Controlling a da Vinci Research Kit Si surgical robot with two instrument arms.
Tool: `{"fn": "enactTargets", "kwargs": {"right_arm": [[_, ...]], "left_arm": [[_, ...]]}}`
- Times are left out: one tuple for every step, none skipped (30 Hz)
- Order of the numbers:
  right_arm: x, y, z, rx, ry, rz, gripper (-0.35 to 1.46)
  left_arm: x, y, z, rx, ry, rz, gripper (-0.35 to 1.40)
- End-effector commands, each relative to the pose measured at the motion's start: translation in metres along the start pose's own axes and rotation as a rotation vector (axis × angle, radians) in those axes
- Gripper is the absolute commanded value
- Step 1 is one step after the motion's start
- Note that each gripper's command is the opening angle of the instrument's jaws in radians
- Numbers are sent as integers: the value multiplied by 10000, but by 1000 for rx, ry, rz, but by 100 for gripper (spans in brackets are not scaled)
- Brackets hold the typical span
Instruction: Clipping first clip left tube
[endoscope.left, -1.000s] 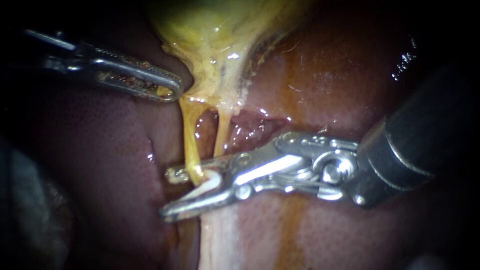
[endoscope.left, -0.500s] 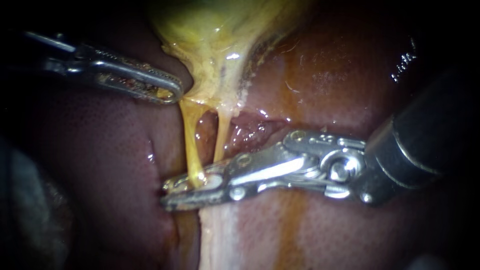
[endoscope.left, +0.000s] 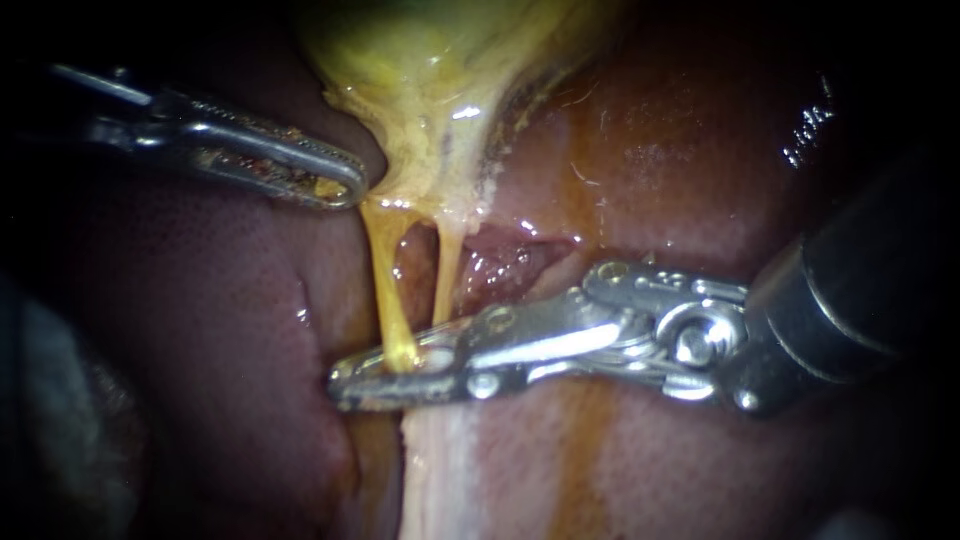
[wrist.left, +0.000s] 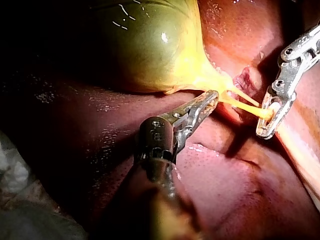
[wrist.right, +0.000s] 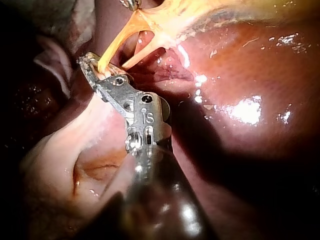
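Closing down is the main change: your right instrument, whose jaws were gaping wide a second ago with the white clip lying open between them, is now clamping them onto the left tube. Only a sliver of the clip is showing between the jaws, so whether it has latched cannot be told. The shaft is also sitting slightly further right than before.

The left tube is running as a taut amber strand from the gallbladder's neck down into the jaws, and it is being gripped low, near its nearer end. Just to its right, the right tube is passing behind the upper jaw; it appears to be lying outside the bite, though the metal is hiding the crossing.

Further out, on the far left, your left instrument is holding where it was, its jaws gripping the gallbladder at the neck and keeping both tubes stretched. The liver is lying dark red and wet around everything.

To do this step well, you are probably best squeezing fully and squarely across the tube, keeping the left pull steady, and confirming the right tube is free before you release.
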Motion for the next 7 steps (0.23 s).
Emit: {"fn": "enactTargets", "kwargs": {"right_arm": [[-1, 1, 0, 0, 0, 0, -35], [-1, 1, 0, 0, 0, 0, -35], [-1, 2, 0, -1, 0, 0, -35], [-1, 2, 0, -1, 0, 0, -35], [-1, 3, 0, -1, 0, 0, -35], [-1, 4, -1, -1, 0, 0, -35], [-2, 5, -1, -1, 0, -1, -35]], "left_arm": [[0, 0, 0, 1, 0, -1, -35], [0, 0, 1, 1, 0, -1, -35], [0, 0, 1, 1, 0, -1, -35], [0, 0, 1, 1, 0, -1, -35], [0, 0, 1, 1, 0, -1, -35], [0, 0, 1, 1, 0, -1, -35], [0, 0, 1, 1, 0, -1, -35]]}}
